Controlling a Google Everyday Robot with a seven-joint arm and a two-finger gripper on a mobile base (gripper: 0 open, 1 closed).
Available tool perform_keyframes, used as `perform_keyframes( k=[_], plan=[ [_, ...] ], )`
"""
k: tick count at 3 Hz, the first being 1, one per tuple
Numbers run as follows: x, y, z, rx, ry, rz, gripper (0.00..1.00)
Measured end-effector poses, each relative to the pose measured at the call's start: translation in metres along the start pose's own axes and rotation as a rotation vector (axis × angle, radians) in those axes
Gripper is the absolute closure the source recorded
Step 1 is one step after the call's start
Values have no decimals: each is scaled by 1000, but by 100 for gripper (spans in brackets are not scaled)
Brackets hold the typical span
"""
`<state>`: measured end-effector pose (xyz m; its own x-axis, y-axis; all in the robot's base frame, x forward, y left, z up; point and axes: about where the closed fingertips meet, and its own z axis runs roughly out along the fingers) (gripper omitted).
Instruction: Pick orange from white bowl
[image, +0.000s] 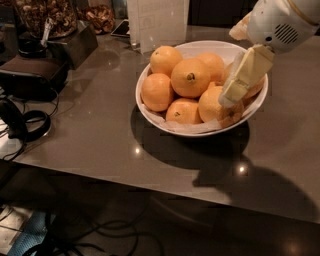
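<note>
hanging over the right side of the white bowl (200, 46): gripper (231, 100), toward the far edge of the desk (90, 130).
orange (190, 76) with the dark stem button sits top centre of the pile, apart from the gripper. gripper tip is down against another orange (214, 104) at the pile's right. claw wide open. headphones (25, 125) lie at the left edge.

We can read no text, label or number anywhere; the white upright sheet (157, 25) shows only faint marks we cannot make out. The gripper (231, 95) hangs over the white bowl (200, 131), at its right side.
</note>
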<state>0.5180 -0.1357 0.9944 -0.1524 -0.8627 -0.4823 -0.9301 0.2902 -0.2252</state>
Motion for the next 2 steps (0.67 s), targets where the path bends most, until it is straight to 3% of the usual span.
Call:
perform_keyframes(
  k=[2],
  plan=[
    [-40, 2, 55, -130, -110, -8, 0]
  ],
)
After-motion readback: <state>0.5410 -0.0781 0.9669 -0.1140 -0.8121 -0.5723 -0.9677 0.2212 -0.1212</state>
